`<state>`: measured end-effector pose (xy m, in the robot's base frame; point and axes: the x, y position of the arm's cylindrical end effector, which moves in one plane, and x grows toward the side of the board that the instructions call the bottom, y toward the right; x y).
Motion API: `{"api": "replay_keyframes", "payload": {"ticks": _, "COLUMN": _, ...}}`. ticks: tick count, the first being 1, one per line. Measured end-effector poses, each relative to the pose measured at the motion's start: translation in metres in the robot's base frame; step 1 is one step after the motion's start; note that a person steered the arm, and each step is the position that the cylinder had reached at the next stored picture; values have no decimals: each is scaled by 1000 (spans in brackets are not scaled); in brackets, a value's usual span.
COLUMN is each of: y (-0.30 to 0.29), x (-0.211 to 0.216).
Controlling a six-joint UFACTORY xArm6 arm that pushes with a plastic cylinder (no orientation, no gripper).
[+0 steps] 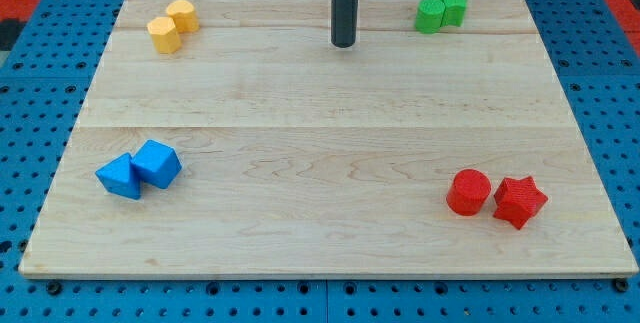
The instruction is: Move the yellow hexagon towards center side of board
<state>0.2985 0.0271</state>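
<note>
Two yellow blocks sit at the view's top left of the wooden board [330, 143]: a yellow hexagon-like block [164, 35] and, touching it at its upper right, a second yellow block [183, 15] whose shape looks rounder. My tip [344, 44] is the lower end of a dark rod near the view's top centre. It stands well to the right of the yellow blocks and touches no block.
Two green blocks [441, 10] touch each other at the top right. Two blue blocks [139, 169] touch at the lower left. A red cylinder [468, 192] and a red star [519, 201] sit at the lower right. Blue pegboard surrounds the board.
</note>
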Motion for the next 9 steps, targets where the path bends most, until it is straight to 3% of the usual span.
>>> {"api": "replay_keyframes", "payload": {"ticks": 1, "y": -22, "x": 23}}
{"api": "replay_keyframes", "payload": {"ticks": 2, "y": -86, "x": 63}}
{"api": "replay_keyframes", "payload": {"ticks": 4, "y": -315, "x": 56}}
{"api": "replay_keyframes", "payload": {"ticks": 5, "y": -329, "x": 27}}
{"api": "replay_keyframes", "payload": {"ticks": 6, "y": -268, "x": -22}}
{"api": "replay_keyframes", "payload": {"ticks": 7, "y": -222, "x": -25}}
{"api": "replay_keyframes", "payload": {"ticks": 9, "y": -166, "x": 35}}
